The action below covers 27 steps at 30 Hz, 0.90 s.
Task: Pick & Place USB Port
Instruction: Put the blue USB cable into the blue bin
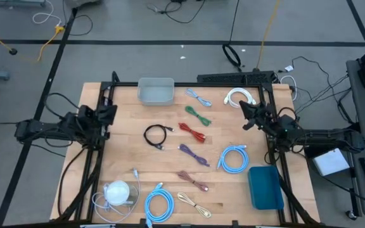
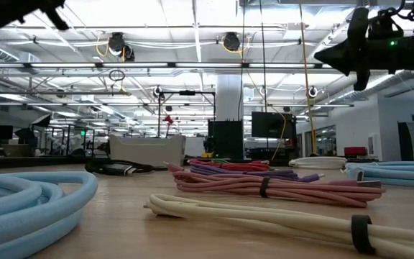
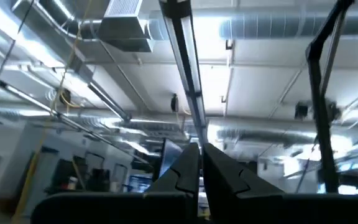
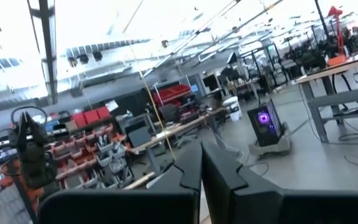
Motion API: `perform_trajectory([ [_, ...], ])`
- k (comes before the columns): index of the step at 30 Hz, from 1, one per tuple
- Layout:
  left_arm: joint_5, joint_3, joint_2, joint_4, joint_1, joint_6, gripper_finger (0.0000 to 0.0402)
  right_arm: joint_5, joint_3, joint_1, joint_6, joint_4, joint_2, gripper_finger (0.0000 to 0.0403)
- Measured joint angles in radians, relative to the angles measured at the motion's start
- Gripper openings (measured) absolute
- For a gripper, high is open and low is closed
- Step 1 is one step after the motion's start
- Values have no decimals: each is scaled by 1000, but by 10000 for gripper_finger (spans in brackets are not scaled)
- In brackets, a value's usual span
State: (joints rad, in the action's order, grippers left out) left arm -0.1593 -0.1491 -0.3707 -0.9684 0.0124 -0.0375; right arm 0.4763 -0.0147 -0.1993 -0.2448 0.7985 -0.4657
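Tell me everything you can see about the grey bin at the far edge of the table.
The grey bin is a small open-topped rectangular tub, seemingly plastic, with rounded corners and a lighter rim. It sits upright and flat on the wooden table by its far edge, left of centre. Nothing shows inside it. No cable touches it; the nearest, a light blue-grey bundled cable, lies apart to its right. Neither pincer is near it.

Cream cable [image 2: 264, 216] lies nearest, pink cable [image 2: 279, 185] just behind it.
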Motion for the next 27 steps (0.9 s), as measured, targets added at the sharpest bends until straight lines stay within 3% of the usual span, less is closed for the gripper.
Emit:
perform_trajectory([
  [3,-67,-189,-17,412,0,-144,30,49,0,0,-12,15,-4,0],
  [6,-310,-423,-124,863,0,-191,75,43,0,0,4,5,-6,0],
  [10,-580,-602,-335,1025,0,-273,176,-5,0,0,33,-31,-5,0],
  [14,-733,-705,-511,1147,1,-316,266,-10,-14,0,197,-56,-19,0],
  [16,-747,-713,-581,1179,6,-288,294,0,-68,0,355,-192,-33,0],
  [17,-737,-713,-610,1212,14,-257,303,36,-108,-3,410,-341,-56,0],
  [20,-672,-712,-696,1329,46,-111,310,175,-289,-33,456,-591,-179,8],
  [22,-639,-699,-746,1390,71,-26,302,211,-404,-63,461,-698,-281,28],
  [27,-623,-611,-820,1350,113,54,266,180,-609,-105,482,-737,-542,111],
])
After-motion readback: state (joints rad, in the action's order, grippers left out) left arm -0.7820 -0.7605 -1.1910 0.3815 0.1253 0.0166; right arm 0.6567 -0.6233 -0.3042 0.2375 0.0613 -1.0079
